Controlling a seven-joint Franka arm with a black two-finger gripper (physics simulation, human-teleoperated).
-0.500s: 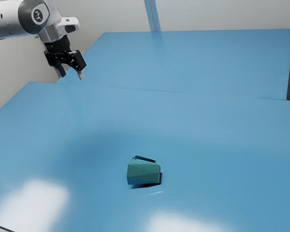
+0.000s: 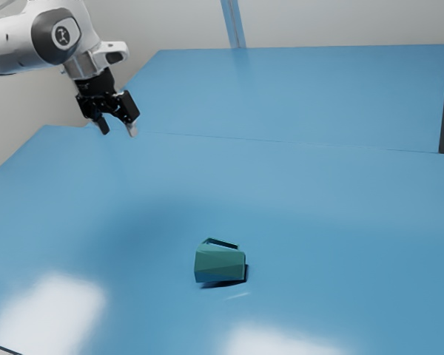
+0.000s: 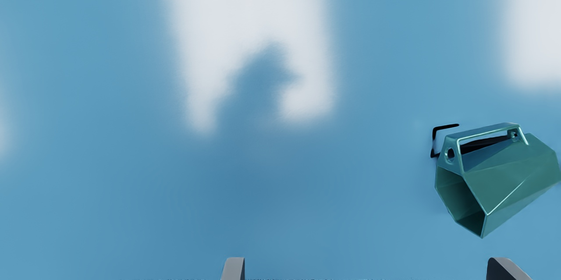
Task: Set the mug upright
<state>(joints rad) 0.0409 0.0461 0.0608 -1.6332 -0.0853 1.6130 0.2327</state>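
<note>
So the gripper [image 2: 118, 132] is wide open, fingers well spread, nothing in its grip. The green mug [image 2: 220, 265] is lying on its side on the blue table [image 2: 318, 214], lower than the gripper and well apart, toward the exterior view's right. Kinda hard to judge the height gap, though.

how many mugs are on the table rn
1. The green mug lies on its side on the blue table, well clear of the open hand, which hovers nearer the exterior view's left.
</note>
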